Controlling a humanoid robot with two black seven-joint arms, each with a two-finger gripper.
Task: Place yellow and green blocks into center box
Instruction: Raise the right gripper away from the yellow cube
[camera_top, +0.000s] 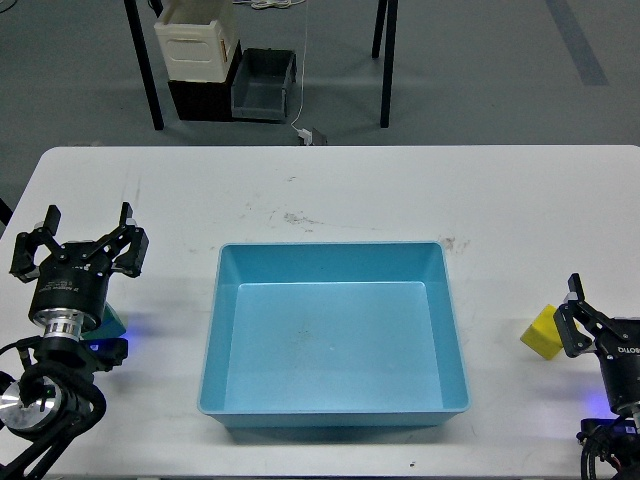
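Observation:
The center box (333, 412) is a light-blue shallow tray in the middle of the white table, with nothing inside. The green block (113, 322) lies at the table's left side, mostly hidden under my left arm, only a corner showing. My left gripper (86, 232) hovers over it, fingers spread wide and holding nothing. The yellow block (542, 333) rests on the table right of the tray. My right gripper (612, 305) stands just right of the block without gripping it. One of its fingers (573, 305) is splayed outward beside the block, and the other is cut off by the view's edge.
Beyond the table's far edge, on the floor, stand a cream crate (197, 45) on a black box and a small grey bin (264, 82), between black table legs. A white cable with a plug (306, 133) hangs there. Scuff marks dot the tabletop behind the tray.

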